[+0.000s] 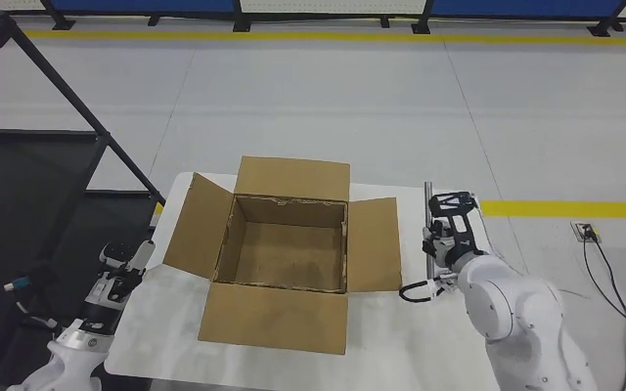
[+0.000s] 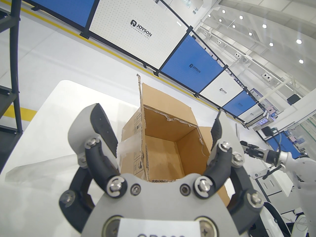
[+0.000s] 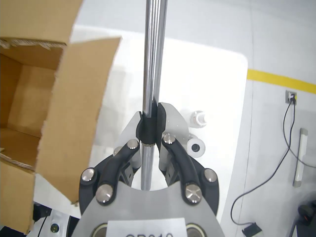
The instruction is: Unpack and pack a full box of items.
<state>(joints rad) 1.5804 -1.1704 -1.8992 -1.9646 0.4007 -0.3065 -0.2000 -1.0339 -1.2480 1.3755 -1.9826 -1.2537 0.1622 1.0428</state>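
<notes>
Here, white table [image 1: 421,332] on pale floor [image 1: 391,98] bears box [image 1: 284,256]; left fingers [image 2: 103,125] spread, right fingers [image 3: 161,117] grip rod [image 3: 153,38].

I count one cardboard box [image 1: 279,252] standing on one white table [image 1: 391,332]. The box has four flaps [image 1: 290,178], every one folded outward. There is one metal rod [image 3: 153,50], a single shiny piece. Of grippers I see two. The left gripper [image 2: 159,113] has its two fingers spread apart, and the right gripper [image 3: 150,109] has its two fingers pinched on that one rod. Out on the floor lie two black cables [image 3: 286,129], plugged into one socket [image 3: 291,96].
</notes>
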